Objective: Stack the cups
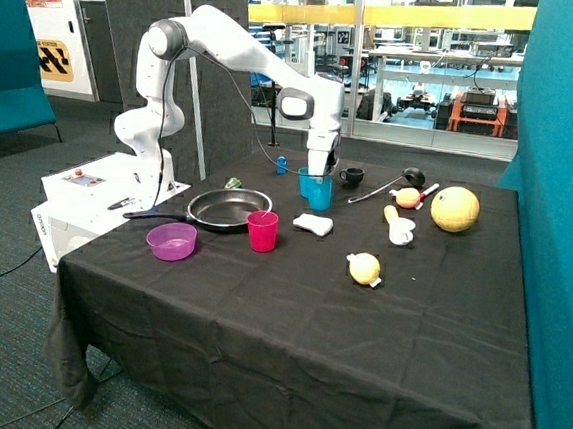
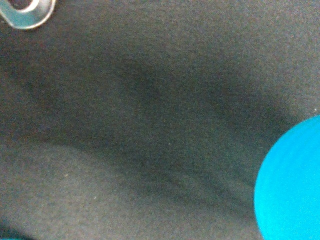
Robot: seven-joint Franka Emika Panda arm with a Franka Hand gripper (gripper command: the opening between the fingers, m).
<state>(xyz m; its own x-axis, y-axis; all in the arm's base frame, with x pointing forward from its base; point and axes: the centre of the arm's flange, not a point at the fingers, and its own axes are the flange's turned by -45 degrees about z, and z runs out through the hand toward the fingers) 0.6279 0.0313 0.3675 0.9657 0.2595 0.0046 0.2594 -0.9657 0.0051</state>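
Note:
A light blue cup (image 1: 316, 190) stands behind the frying pan, and my gripper (image 1: 316, 173) is right at its rim, reaching down from above. I see a blue cup in only that one place, so I cannot tell whether it is one cup or two nested. In the wrist view a rounded piece of light blue cup (image 2: 292, 185) shows against the black cloth. The pink-red cup (image 1: 262, 230) stands upright and alone in front of the pan, nearer the table's front edge.
A frying pan (image 1: 229, 208) and a purple bowl (image 1: 172, 241) lie near the pink-red cup. A small black mug (image 1: 351, 177), a white object (image 1: 314, 224), a ladle, toy fruit and a yellow ball (image 1: 455, 208) lie beside and in front of the blue cup. A small blue item (image 1: 282, 164) stands at the back.

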